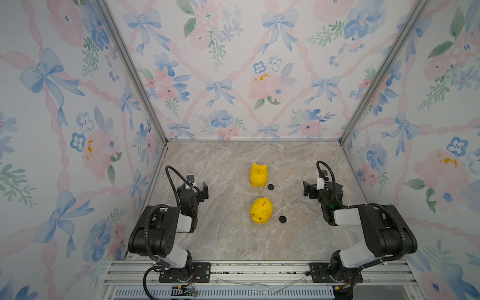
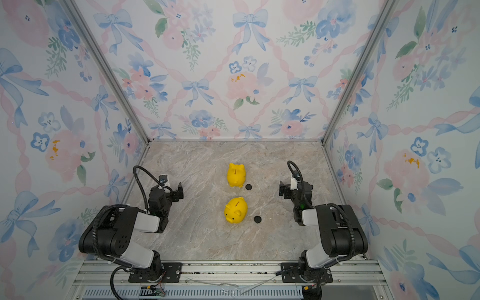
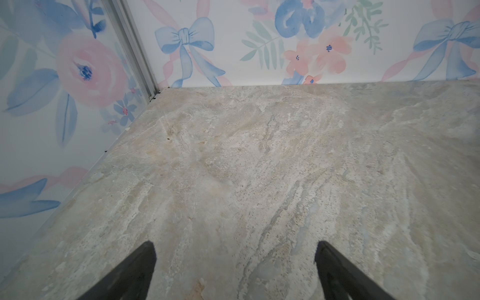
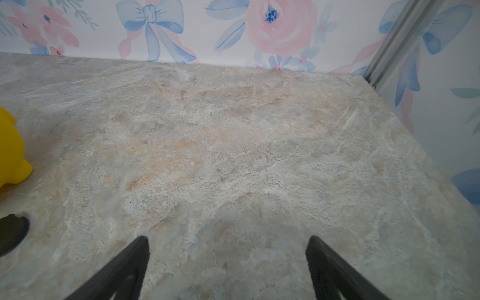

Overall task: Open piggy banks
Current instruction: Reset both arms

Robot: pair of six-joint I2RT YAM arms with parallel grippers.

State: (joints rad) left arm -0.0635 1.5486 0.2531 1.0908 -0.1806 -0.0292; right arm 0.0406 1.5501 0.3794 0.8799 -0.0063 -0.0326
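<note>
marbled beige tabletop [image 1: 223, 241] is seen under both arms. at the left, the left gripper [image 3: 235, 246] is held spread wide over bare tabletop, with nothing between its jaws. right of centre, the far piggy bank [image 1: 258, 175] and the near piggy bank [image 1: 261, 210] are stood upright, apart. just right of each, a black plug is laid flat: far plug [image 1: 271, 186], near plug [image 1: 282, 219]. at the right, the right gripper [image 4: 228, 239] is likewise spread and empty.

Smooth, faintly glossy yellow plastic on far piggy bank [image 1: 258, 175] and near piggy bank [image 1: 261, 210]; matt black on far plug [image 1: 271, 186] and near plug [image 1: 282, 219]. Smooth, stone-look marbled tabletop [image 1: 220, 239]; brushed metal near rail [image 1: 259, 268]; matt floral-print walls [image 1: 233, 78].
</note>
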